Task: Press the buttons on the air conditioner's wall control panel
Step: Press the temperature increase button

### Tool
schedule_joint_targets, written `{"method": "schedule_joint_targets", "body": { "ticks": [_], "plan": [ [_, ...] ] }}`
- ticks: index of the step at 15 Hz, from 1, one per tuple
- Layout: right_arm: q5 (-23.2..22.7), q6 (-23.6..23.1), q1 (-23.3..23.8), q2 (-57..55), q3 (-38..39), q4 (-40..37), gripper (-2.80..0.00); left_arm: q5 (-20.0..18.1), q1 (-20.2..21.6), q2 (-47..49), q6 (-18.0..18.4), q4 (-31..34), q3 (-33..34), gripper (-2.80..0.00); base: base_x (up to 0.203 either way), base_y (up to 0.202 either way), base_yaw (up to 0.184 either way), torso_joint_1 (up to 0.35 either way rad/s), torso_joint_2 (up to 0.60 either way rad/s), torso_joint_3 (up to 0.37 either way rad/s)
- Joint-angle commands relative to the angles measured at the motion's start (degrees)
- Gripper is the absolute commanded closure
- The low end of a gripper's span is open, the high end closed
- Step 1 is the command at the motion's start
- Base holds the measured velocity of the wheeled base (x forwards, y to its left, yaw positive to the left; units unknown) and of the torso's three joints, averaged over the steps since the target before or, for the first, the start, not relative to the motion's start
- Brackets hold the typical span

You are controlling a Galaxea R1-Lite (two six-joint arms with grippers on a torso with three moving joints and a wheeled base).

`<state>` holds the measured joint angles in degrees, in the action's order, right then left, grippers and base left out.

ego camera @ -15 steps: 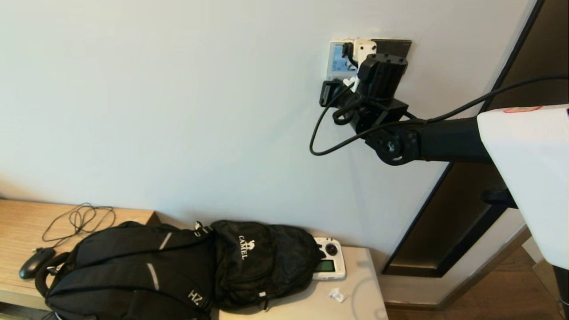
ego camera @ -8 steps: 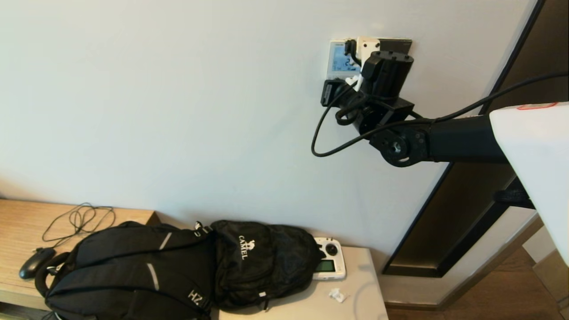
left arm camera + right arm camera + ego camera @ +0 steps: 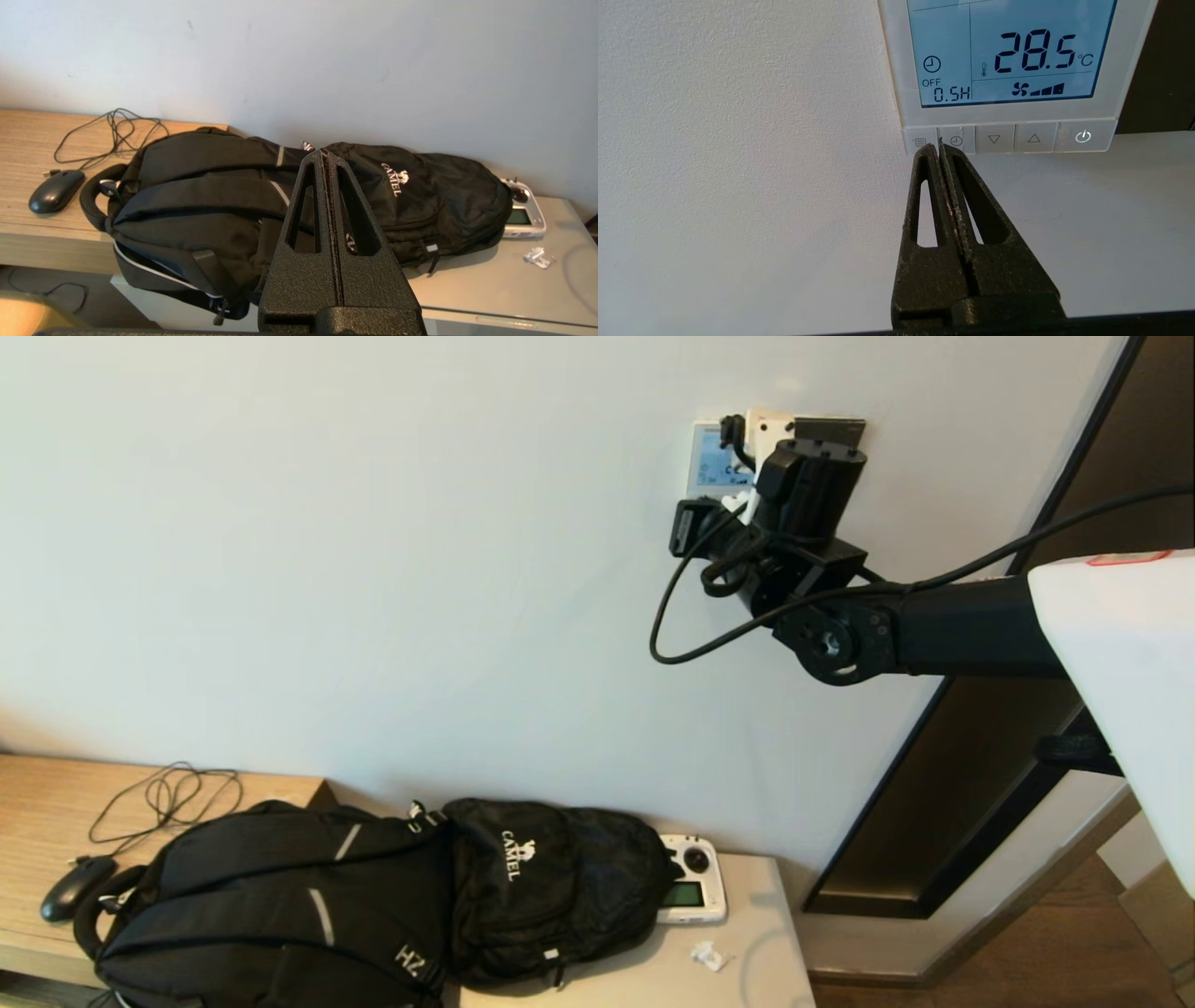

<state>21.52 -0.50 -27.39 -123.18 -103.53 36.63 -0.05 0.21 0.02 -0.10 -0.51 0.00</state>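
Note:
The white wall control panel (image 3: 1106, 93) has a lit blue screen (image 3: 1008, 51) that reads 28.5 °C. The row of pale buttons (image 3: 1013, 138) runs along its lower edge. My right gripper (image 3: 936, 148) is shut, with its tips at the seam between the menu button (image 3: 918, 141) and the clock button (image 3: 957, 140). In the head view the panel (image 3: 709, 457) is high on the wall, and my right wrist (image 3: 803, 490) covers its right side and hides the fingers. My left gripper (image 3: 325, 156) is shut and empty, parked above the black backpacks (image 3: 233, 196).
A black glossy panel (image 3: 834, 429) sits right of the white one. Below, two backpacks (image 3: 373, 896), a white handheld controller (image 3: 693, 891), a mouse (image 3: 75, 887) and a cable (image 3: 168, 798) lie on the bench. A dark door frame (image 3: 980, 784) stands at the right.
My right wrist rose slightly and shifted right, then came back a little left against the panel. The screen was about as bright half a second ago as now.

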Motion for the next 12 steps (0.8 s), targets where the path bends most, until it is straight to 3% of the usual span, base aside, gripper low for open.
{"method": "schedule_joint_targets", "body": {
  "ticks": [1,12],
  "plan": [
    [0.1,0.0,0.2,-0.8,-0.7,0.2,0.00,0.0,0.0,0.0,0.0,0.0,0.0,0.00,0.000,0.000,0.000,0.000,0.00,0.000],
    [0.1,0.0,1.4,-2.8,-2.9,-0.1,0.00,0.0,0.0,0.0,0.0,0.0,0.0,0.00,0.000,0.000,0.000,0.000,0.00,0.000]
  ]
}}
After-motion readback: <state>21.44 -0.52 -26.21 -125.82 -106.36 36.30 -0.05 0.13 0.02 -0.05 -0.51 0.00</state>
